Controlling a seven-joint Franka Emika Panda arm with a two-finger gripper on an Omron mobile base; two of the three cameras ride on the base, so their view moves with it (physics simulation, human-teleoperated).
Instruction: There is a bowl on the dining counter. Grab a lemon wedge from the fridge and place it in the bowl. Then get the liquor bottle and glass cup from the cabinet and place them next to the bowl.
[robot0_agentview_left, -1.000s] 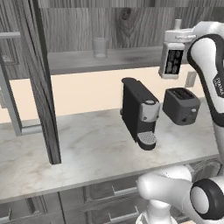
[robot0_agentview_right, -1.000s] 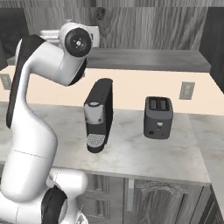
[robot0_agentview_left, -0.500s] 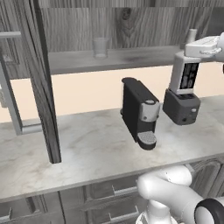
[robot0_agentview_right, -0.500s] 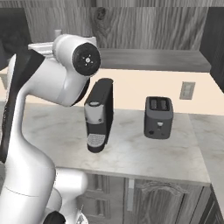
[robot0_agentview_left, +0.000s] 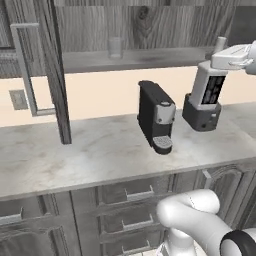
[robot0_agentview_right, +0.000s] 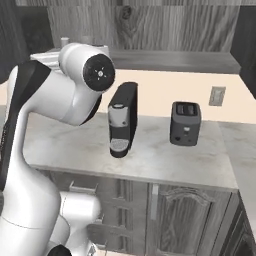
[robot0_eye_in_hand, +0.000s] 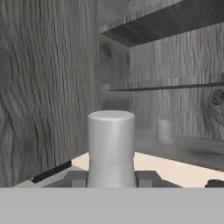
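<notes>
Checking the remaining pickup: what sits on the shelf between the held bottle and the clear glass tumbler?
Nothing. In the left base view, the grey cabinet shelf is bare between the black-labelled white bottle and the tumbler.

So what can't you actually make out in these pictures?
- Liquor bottle: label text too small, left base view; hand view shows just its cap.
- Gripper: cut off by the right edge, left base view.
- Glass cup: hidden behind the arm, right base view.
- Toaster: top hidden behind the bottle.
</notes>
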